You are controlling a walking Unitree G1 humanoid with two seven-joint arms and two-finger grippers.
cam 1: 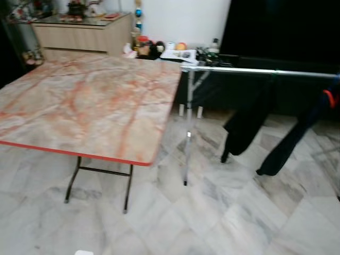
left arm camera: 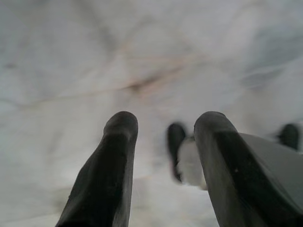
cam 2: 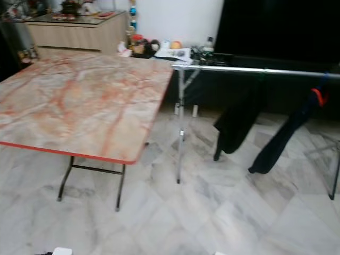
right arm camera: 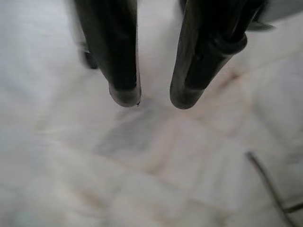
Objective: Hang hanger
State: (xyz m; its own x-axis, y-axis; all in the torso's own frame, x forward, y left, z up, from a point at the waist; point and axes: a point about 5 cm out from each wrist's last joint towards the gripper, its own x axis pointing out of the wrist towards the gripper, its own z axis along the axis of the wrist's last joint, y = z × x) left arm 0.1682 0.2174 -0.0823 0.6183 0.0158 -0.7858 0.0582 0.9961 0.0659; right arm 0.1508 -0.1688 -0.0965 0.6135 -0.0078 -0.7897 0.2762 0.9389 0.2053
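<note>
The left gripper (left arm camera: 163,127) hung idle over the pale marble-tiled floor (left arm camera: 142,56), its two long black fingers (left arm camera: 113,156) apart with nothing between them. The right gripper (right arm camera: 154,97) pointed down at the same floor, its two black fingers (right arm camera: 120,71) also apart and bare; a thin dark line crossed the tiles near it, too blurred to identify.

In the head views, one large folding table with a pink-and-cream marbled top edged in red (cam 1: 85,101) filled the left and near part of the scene, standing on thin dark metal legs (cam 1: 74,180). Just to its right stood one silver metal clothes rail (cam 1: 255,70), its horizontal bar running off to the right and one upright post (cam 1: 188,133) reaching the floor. Two dark garments hung from the bar: one black garment (cam 1: 247,119) towards the middle and one dark navy garment (cam 1: 297,135) further right. At the top of the navy one sat a small red-orange band, just below the rail at the far right, well apart from both grippers.

Beyond the table, on the far left, stood one light wooden sideboard (cam 1: 79,34) with small ornaments on top. A low cluster of small items (cam 1: 164,50) lay against the white wall, too blurred to count.
</note>
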